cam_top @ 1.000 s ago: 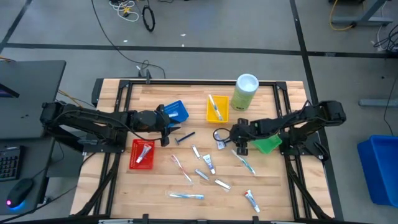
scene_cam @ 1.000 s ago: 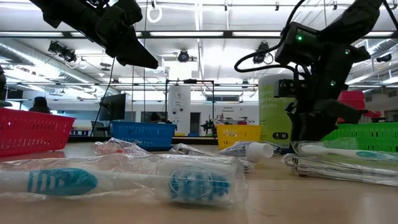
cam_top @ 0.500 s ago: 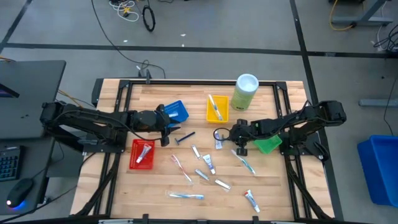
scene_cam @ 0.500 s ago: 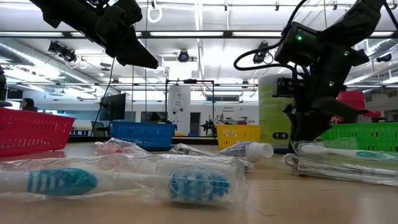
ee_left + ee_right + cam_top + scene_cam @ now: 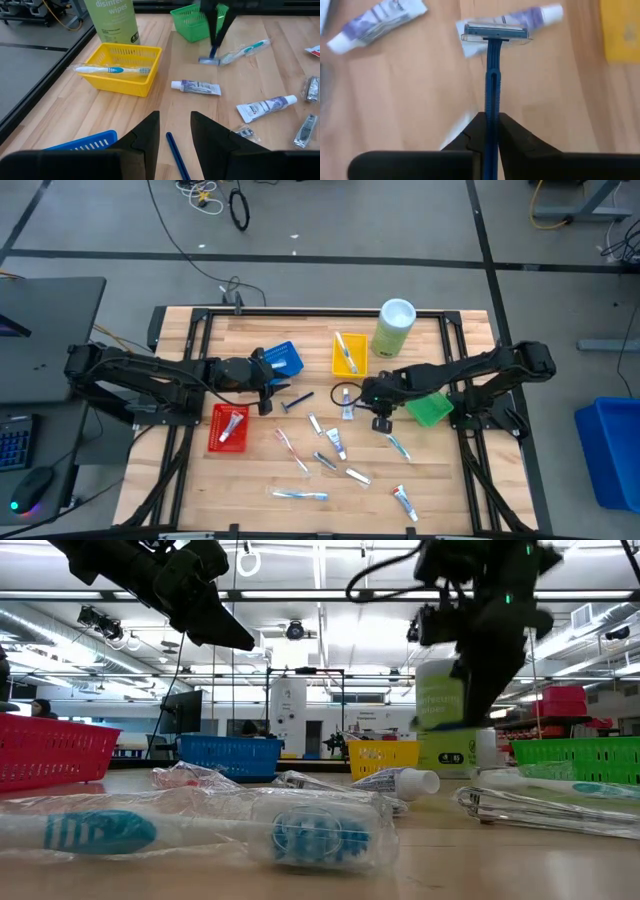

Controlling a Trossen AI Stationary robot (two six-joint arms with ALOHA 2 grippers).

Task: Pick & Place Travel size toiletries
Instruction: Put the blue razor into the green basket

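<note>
A blue razor (image 5: pixel 492 75) is held in the right gripper (image 5: pixel 378 402), the handle pinched between the closed fingers and the head carried out in front, above the wood. In the right wrist view the long axis of the razor is seen running straight out from the jaws, with the head crossways at the far end, over a white tube (image 5: pixel 540 16). From above, the right gripper is found at the middle of the table (image 5: pixel 250 480), just beside the tube lying below the yellow tray (image 5: pixel 348 355) and near the green tray (image 5: pixel 432 410). A toothbrush (image 5: pixel 112 70) is already seen inside the yellow tray.

The left gripper (image 5: pixel 174 131) is parked beside the blue tray (image 5: pixel 283 360), its fingers parted with nothing between them. A second dark razor (image 5: pixel 296 400) is seen just ahead of it, so that one is judged nearer to the left arm.

More tubes and toothbrushes are left scattered over the front half of the table, and a tube (image 5: pixel 231 424) lies in the red tray (image 5: pixel 215 442). The carried razor is judged ready for a tray; which one cannot be told.
</note>
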